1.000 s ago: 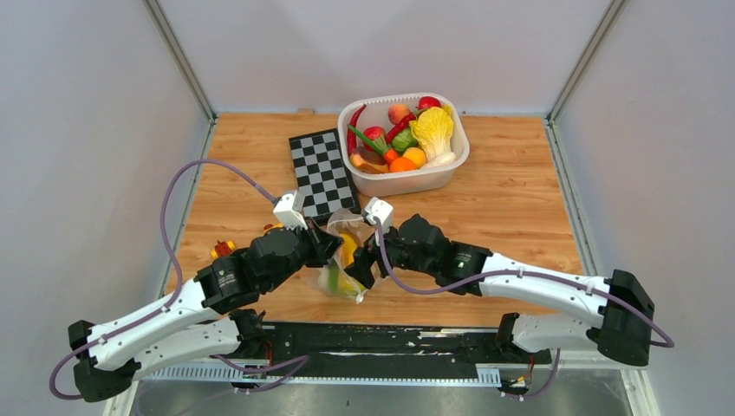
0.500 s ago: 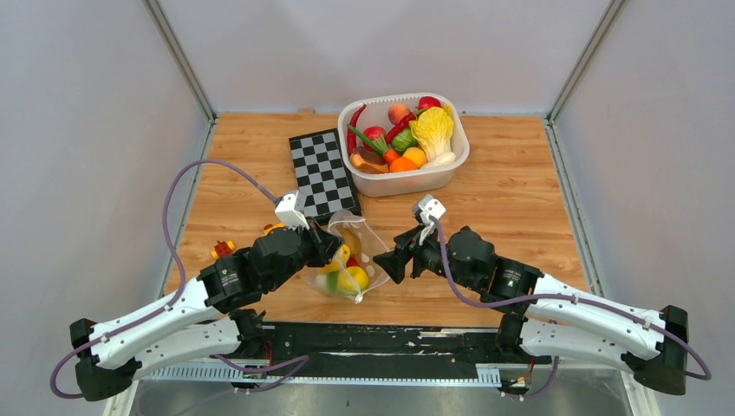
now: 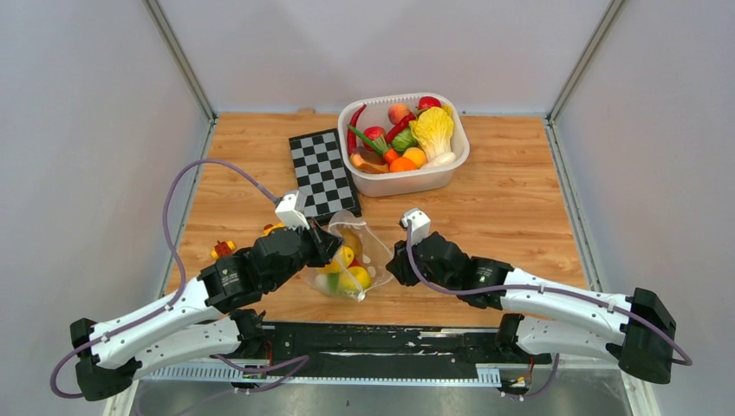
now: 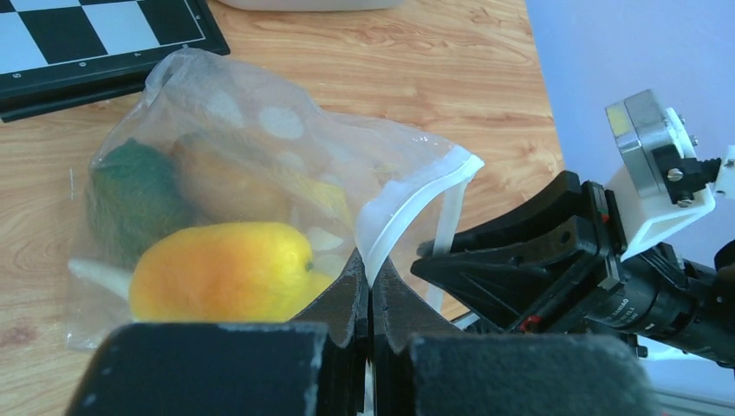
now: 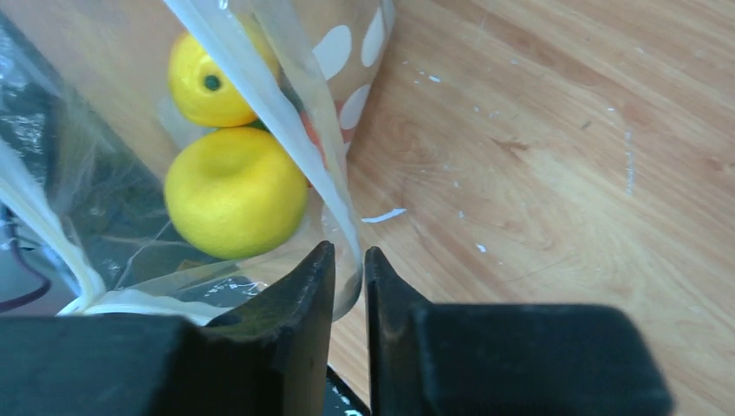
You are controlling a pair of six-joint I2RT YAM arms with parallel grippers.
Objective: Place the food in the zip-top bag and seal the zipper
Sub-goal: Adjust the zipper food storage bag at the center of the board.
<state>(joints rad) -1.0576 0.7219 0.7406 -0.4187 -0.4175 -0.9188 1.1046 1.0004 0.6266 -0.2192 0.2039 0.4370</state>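
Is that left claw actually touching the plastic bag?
Touching. The left wrist view shows the left gripper shut on the white zipper edge of the zip-top bag.

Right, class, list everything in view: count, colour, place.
zip-top bag: one, clear with white dots, front centre
toy fruit: several, yellow and green, inside the bag
tub: one, white, far centre
toy food: a heap, red, green, yellow, orange, in the tub
chessboard: one, black-and-white, left of the tub
small toys: two showing, red-yellow, left of the bag
table: one, wooden, under everything
left hand: one, black, shut on the bag's rim
right hand: one, black, jaws narrowly apart around the bag's edge
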